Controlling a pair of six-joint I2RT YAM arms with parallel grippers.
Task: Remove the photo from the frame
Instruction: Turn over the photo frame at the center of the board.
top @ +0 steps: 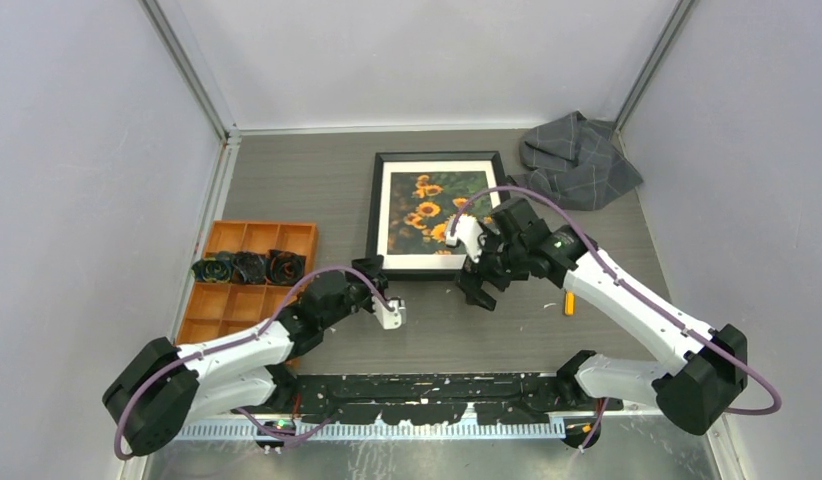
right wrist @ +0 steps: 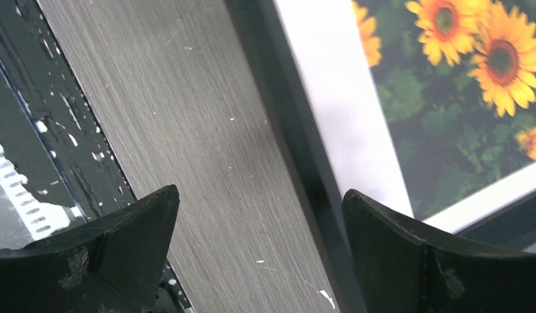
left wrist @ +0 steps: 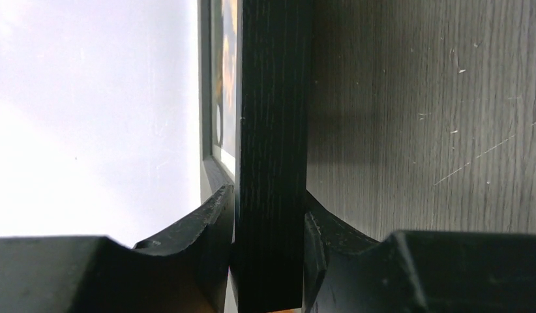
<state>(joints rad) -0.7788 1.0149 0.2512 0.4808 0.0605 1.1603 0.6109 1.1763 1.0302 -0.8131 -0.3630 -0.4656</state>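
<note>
Top external view: the large rectangular black-bordered picture frame (top: 375, 215) is held face up with its near edge lifted off the grey wood-grain table (top: 307, 180), toward 12 o'clock from the table's middle. The rectangular sunflower photo (top: 427, 212), yellow-orange blooms on dark green leaves, is sitting inside it behind a white mat (top: 437, 169). The left gripper (top: 371, 272) is reaching to the frame's corner at 7 o'clock and pinching the black border there. The right gripper (top: 476, 293) is hovering at the frame's near edge, toward 5 o'clock, partly covering the print. An orange plastic compartment tray (top: 215, 236) is lying at 9 o'clock, with 3 dark rolled pieces (top: 249, 267) filling its middle row. A crumpled grey checked cloth (top: 577, 160) is lying at 2 o'clock, just right of the frame's far corner. A small orange piece (top: 568, 303) is lying at 4 o'clock, apart from the frame.

Left wrist view: the 2 black fingers (left wrist: 203, 225) are pressing on both sides of the frame's black wooden edge, holding it between them.

Right wrist view: the 2 fingers (right wrist: 125, 238) are standing spread wide and gripping nothing. 1 is hanging over bare table, the other over the mat's corner, with the black border running between them. The photo is showing at 2 o'clock.
</note>
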